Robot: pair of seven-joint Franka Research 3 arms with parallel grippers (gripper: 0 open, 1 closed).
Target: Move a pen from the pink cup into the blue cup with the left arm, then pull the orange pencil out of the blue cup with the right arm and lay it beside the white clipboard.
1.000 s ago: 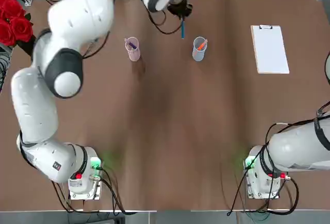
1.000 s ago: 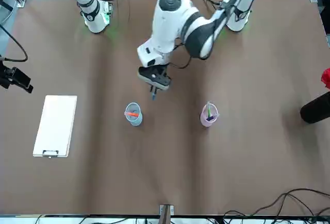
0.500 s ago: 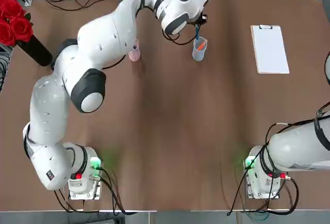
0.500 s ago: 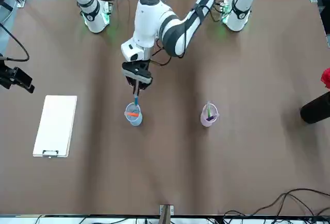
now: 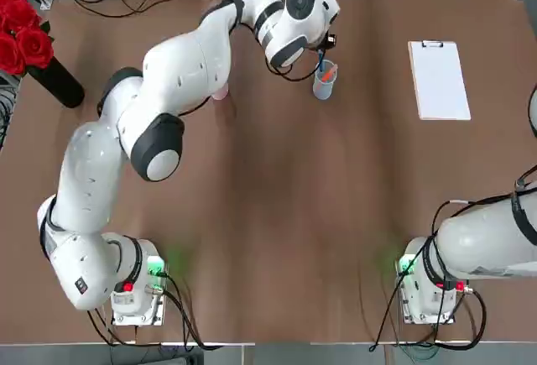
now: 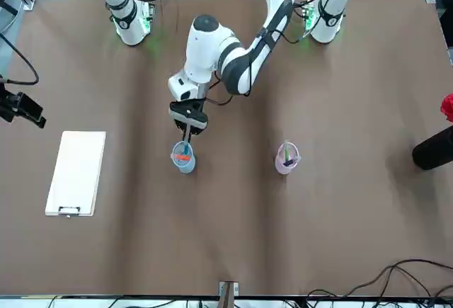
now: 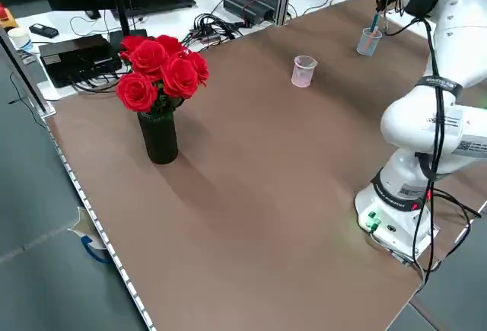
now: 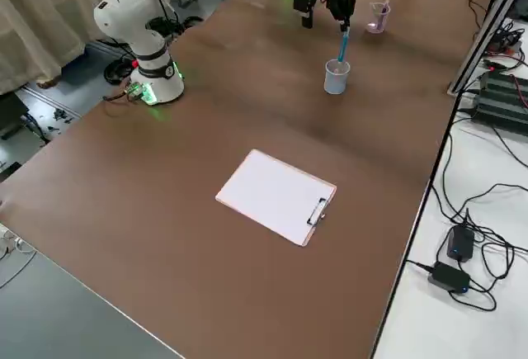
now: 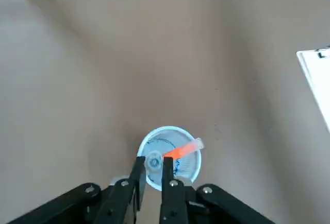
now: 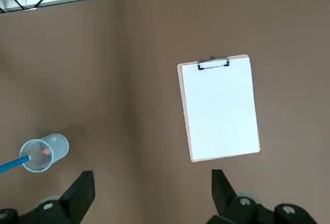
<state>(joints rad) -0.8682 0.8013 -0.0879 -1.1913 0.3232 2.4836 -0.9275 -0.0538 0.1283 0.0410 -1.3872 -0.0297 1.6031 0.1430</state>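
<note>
Left gripper point(image 9: 154, 165): closed on the blue pen point(image 8: 345, 44), its lower end inside the blue cup point(image 8: 337, 77);
Right gripper point(image 10: 153, 185): open, parked beyond the clipboard point(image 8: 276, 196);
Orange pencil point(image 9: 180, 151): leaned in the blue cup.

A brown-topped table point(image 5: 277, 214) fills most of the top view. On it, the white clipboard point(image 5: 440, 80) lies flat at upper right, the blue cup point(image 5: 323, 84) stands above centre, the pink cup point(image 5: 221, 92) stands left of it, partly hidden, and a black vase point(image 5: 57, 82) is at upper left.
</note>
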